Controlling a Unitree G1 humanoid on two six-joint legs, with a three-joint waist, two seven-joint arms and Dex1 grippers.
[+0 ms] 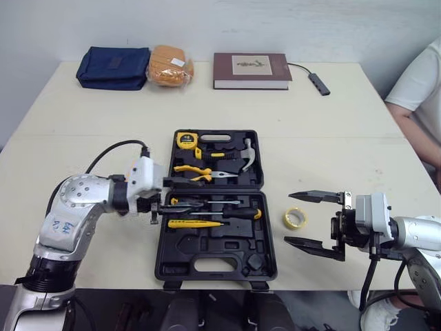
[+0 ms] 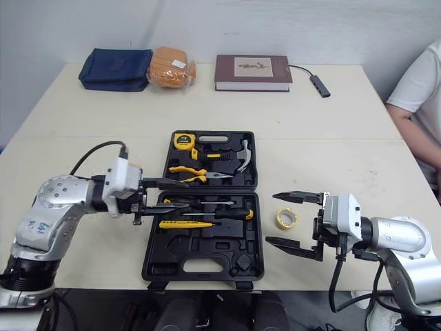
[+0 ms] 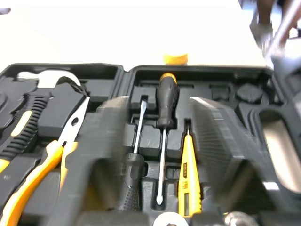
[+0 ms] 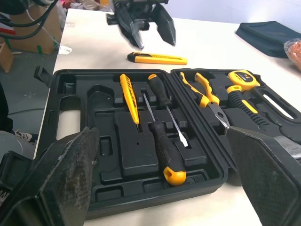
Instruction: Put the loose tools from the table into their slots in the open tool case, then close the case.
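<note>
Beige table (image 1: 83,117) against a pale wall. Along its far edge lie a blue pouch (image 1: 114,67), an orange packet (image 1: 169,65) and a maroon book (image 1: 251,70).

Left gripper (image 1: 185,194): fingers spread, holding nothing, poised at the left rim of the open tool case (image 1: 207,243). The left wrist view looks between those fingers down onto two screwdrivers (image 3: 162,117) and a yellow tester pen (image 3: 189,174) seated in their slots.

The lid half of the case holds a tape measure (image 1: 186,140), pliers (image 1: 200,172) and a hammer (image 1: 241,157).

The right wrist view adds a loose yellow utility knife (image 4: 157,58) on the table just outside the case, under the left gripper. In the head views the left wrist covers that spot.

A yellow tape roll (image 1: 295,218) lies on the table just right of the case.

Right gripper (image 2: 272,218): fingers wide apart, empty, pointing at the case, with the roll in line between them.

A person's white sleeve (image 1: 420,83) is at the right edge.
</note>
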